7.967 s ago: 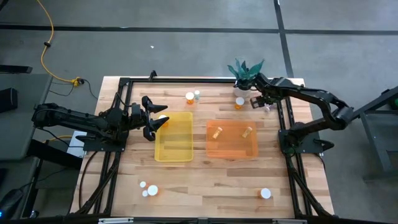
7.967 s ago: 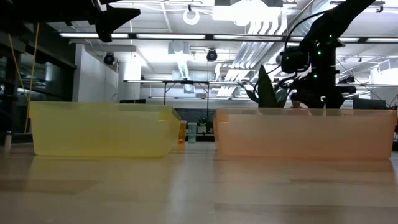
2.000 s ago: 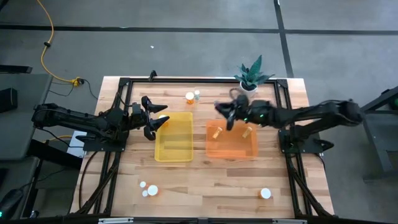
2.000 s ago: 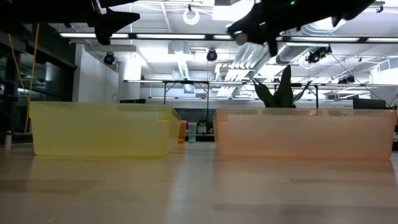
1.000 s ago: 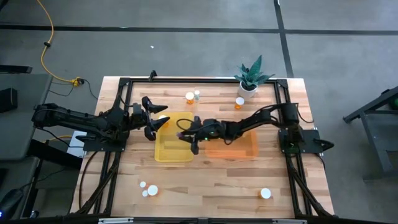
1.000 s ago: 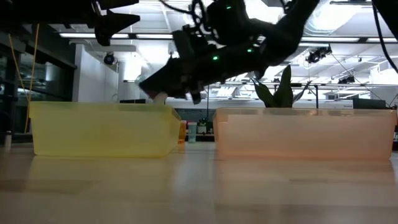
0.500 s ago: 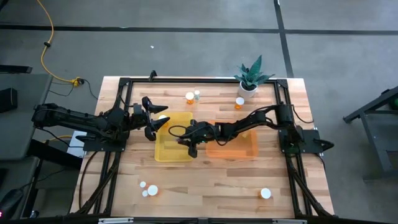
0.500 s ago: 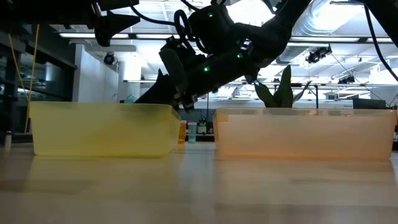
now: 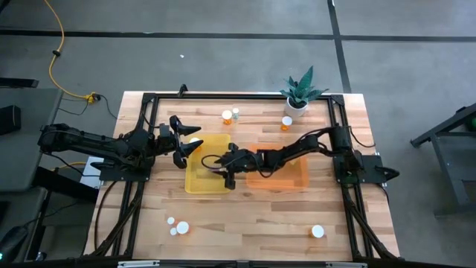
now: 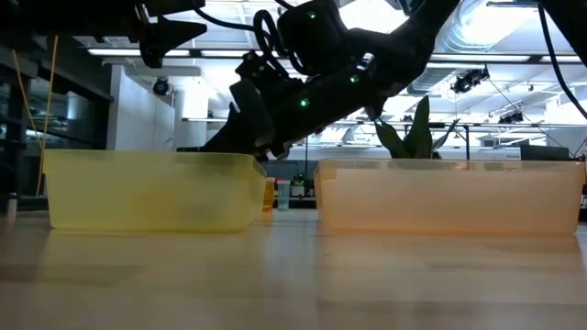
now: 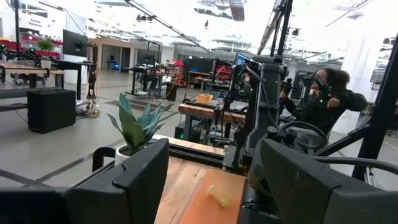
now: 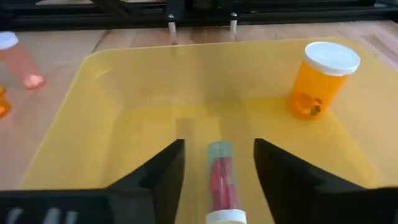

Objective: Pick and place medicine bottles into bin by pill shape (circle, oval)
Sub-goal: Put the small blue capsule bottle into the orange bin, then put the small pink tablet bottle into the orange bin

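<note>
My right gripper (image 9: 224,172) is open low over the yellow bin (image 9: 207,184). In its wrist view (image 12: 219,149) a small clear bottle with red pills (image 12: 221,180) lies on its side on the bin floor between the fingers, with a gap on each side. An amber bottle with a white cap (image 12: 320,78) stands in the bin's far-left corner. My left gripper (image 9: 186,141) is open and empty above the bin's left rim. Loose bottles stand at the table's far edge (image 9: 227,115), by the plant pot (image 9: 286,121), at the near left (image 9: 177,225) and the near right (image 9: 317,231).
The orange bin (image 9: 297,181) stands right of the yellow one, with a bottle lying in it (image 11: 217,196); my right arm reaches across it. A white pot with a green plant (image 9: 297,97) stands at the far right. A person sits beyond the table (image 11: 323,102).
My right gripper has moved across from by the plant to the yellow bin, its fingers tipping down into the bin. My left arm has kept still.
</note>
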